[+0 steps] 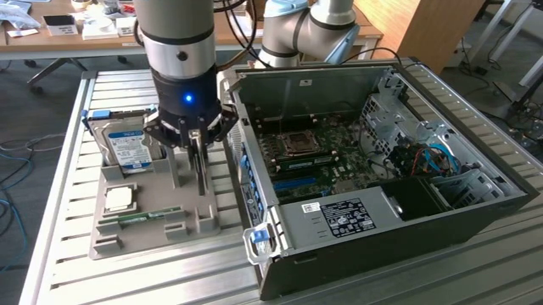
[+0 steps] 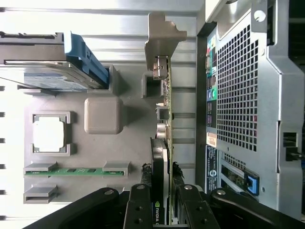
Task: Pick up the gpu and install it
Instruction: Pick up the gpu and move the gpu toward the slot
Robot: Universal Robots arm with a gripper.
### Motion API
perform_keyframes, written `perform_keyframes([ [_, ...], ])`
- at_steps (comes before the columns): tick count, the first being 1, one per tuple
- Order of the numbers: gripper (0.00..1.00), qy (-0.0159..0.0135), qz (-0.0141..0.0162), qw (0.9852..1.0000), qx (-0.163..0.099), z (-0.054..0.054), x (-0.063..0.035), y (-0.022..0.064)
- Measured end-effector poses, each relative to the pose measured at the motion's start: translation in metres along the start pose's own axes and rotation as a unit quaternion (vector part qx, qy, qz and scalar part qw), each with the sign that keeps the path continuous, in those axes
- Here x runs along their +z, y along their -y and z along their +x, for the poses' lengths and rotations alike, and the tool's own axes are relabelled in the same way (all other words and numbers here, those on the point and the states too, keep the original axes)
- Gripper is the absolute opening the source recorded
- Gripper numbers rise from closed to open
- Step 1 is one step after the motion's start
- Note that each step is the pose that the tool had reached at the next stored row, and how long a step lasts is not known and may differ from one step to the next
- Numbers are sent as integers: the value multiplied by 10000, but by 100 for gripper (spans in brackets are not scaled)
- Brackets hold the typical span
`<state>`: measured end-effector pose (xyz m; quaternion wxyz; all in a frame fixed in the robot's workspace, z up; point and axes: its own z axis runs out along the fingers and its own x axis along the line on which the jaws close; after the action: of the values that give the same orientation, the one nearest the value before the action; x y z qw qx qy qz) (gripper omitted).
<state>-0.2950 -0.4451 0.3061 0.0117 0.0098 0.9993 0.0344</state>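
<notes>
Gripper (image 1: 197, 147) hangs straight down over the grey tray (image 1: 149, 238), along the tray's edge nearest the computer case (image 1: 382, 241). Blue light lit on the wrist.

The gpu (image 1: 203, 181) is held in the air above that same side of the tray, upright, lifted out of its slot. Wrist view: card (image 2: 164, 119) seen edge-on, green board on the face toward the case (image 2: 238, 95), black cooler on the face toward the tray's middle, silver bracket (image 2: 162, 33) at the end far from the gripper (image 2: 162, 168).

The black fingers (image 2: 139, 205) straddle the card, one tip against the cooler, the other against the board: pinching the gpu.

On the tray (image 2: 138, 143):
- hard drive (image 1: 127, 149) with blue-white label, upright at the far corner from the case
- square processor chip (image 1: 119, 199) lying flat near the edge away from the case
- narrow green memory stick (image 1: 146, 216) beside it

Case lies open just beside the tray, motherboard (image 1: 331, 159) exposed. Both sit on a slatted metal table (image 1: 127, 273).
</notes>
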Motion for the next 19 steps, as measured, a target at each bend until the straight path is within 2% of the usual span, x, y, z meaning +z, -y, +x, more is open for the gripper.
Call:
perform_keyframes([
  [12, 27, 0, -19, 10000, 0, -10, -251, -17],
  [19, 27, -1, -23, 10000, 0, -17, -448, -31],
])
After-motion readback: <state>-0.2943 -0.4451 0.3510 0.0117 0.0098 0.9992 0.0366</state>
